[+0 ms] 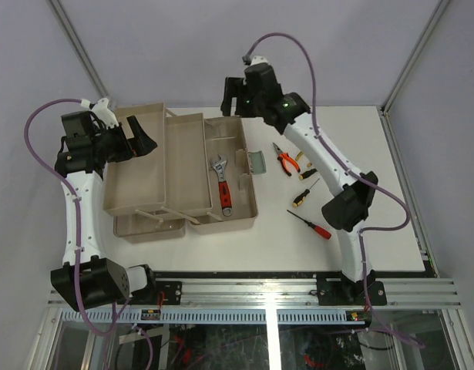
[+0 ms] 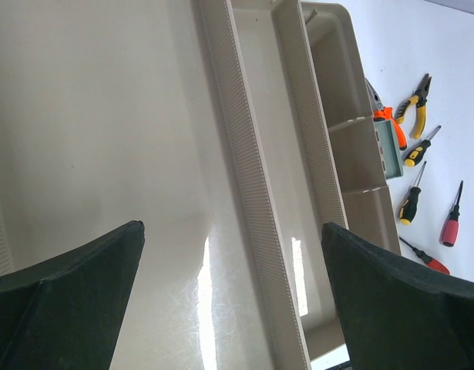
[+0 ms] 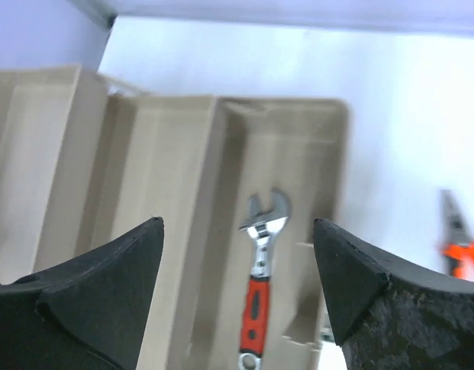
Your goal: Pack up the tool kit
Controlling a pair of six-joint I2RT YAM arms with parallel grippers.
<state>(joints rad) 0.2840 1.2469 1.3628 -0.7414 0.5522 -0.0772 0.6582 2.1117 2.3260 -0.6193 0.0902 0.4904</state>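
Observation:
The tan toolbox (image 1: 250, 202) lies open with its beige trays spread to the left. A red-handled wrench (image 1: 221, 185) rests in its right compartment, also seen as the wrench (image 3: 260, 285) from the right wrist. My right gripper (image 1: 235, 99) hovers open above the box's far end, and the gripper (image 3: 238, 231) holds nothing. My left gripper (image 1: 148, 139) is open over the left tray (image 2: 105, 139), and this gripper (image 2: 233, 254) is empty too. Orange-and-yellow pliers (image 1: 285, 160) and screwdrivers (image 1: 302, 196) lie on the table right of the box.
A red-handled screwdriver (image 1: 314, 226) lies nearest the front, right of the box. The pale green latch (image 1: 256, 162) sticks out from the box's right wall. The table's right edge (image 1: 402, 177) and frame posts border the workspace.

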